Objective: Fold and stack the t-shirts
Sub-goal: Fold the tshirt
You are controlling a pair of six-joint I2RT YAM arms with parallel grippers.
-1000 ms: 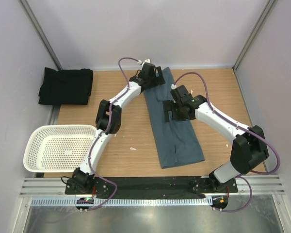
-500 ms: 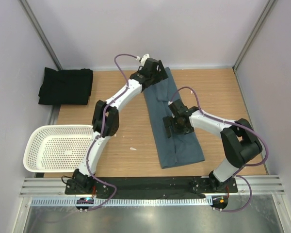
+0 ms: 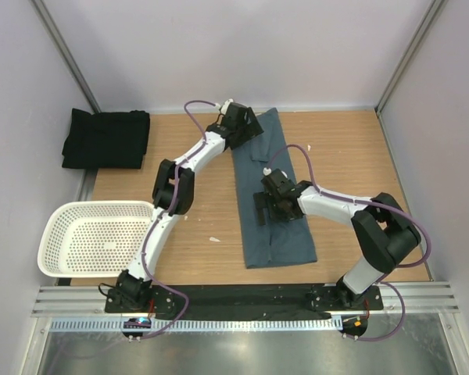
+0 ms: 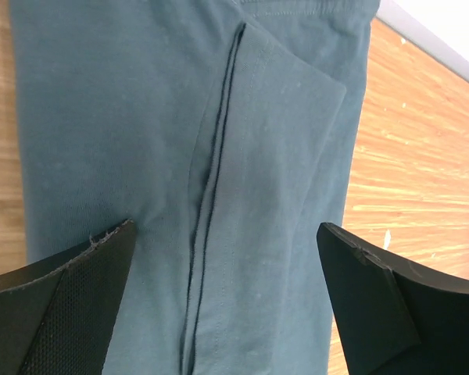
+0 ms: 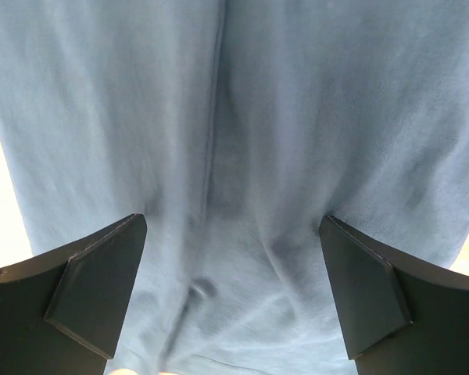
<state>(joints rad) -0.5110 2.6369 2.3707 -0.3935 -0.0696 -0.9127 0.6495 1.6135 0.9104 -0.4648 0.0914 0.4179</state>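
Bright even light, soft shadows; top view sharp; right wrist view blurred, edges overexposed.

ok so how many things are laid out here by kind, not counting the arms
t-shirts: 2 (slate blue-grey cloth t-shirt lying as a long strip mid-table; black cloth t-shirt folded at the far left)
baskets: 1 (white perforated plastic basket at the near left)
total: 3
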